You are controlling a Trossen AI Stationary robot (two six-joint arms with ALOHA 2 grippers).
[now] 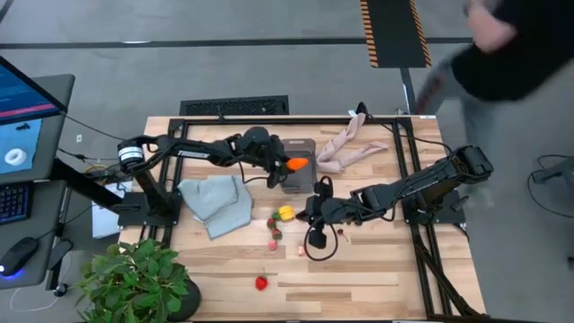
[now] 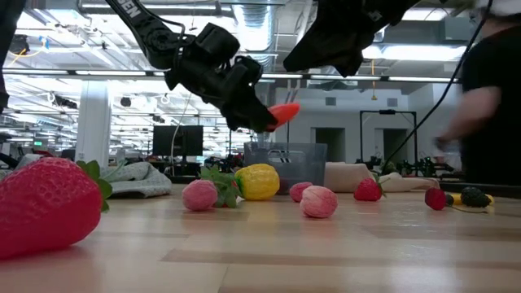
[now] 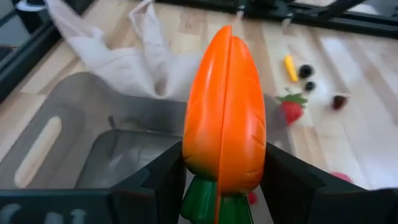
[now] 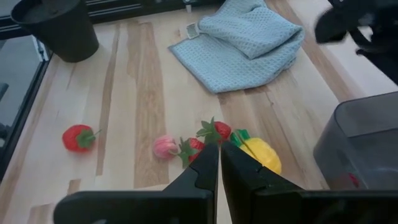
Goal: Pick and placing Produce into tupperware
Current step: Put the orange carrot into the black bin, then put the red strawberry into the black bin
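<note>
My left gripper (image 1: pixel 285 164) is opening on the orange carrot (image 1: pixel 295 164), which hangs in the air over the clear-greyish tupperware (image 1: pixel 300 179). In the low view the carrot (image 2: pixel 283 114) points out above the tub (image 2: pixel 285 156). My right gripper (image 4: pixel 219 163) is shut and touches nothing, hovering above the yellow bell pepper and a strawberry (image 4: pixel 216 131). Strawberries (image 1: pixel 262 283), pink berries (image 2: pixel 317 201) and dark berries (image 3: pixel 305 71) lie loose on the table. My left gripper has the carrot between its two fingers at the thick end (image 3: pixel 214 165), just above the green top (image 3: pixel 208 199). The fingers (image 3: pixel 165 180) lie across the carrot. It is lifted clear and its tip points away from the wrist, over the tub (image 3: pixel 118 149).
A folded grey-blue cloth (image 1: pixel 217 199) lies left of the tub. A beige limb-shaped object (image 1: pixel 345 148) rests at the far side. A potted plant (image 1: pixel 134 283) stands at the near left corner. A person (image 1: pixel 511 45) moves beyond the far right corner.
</note>
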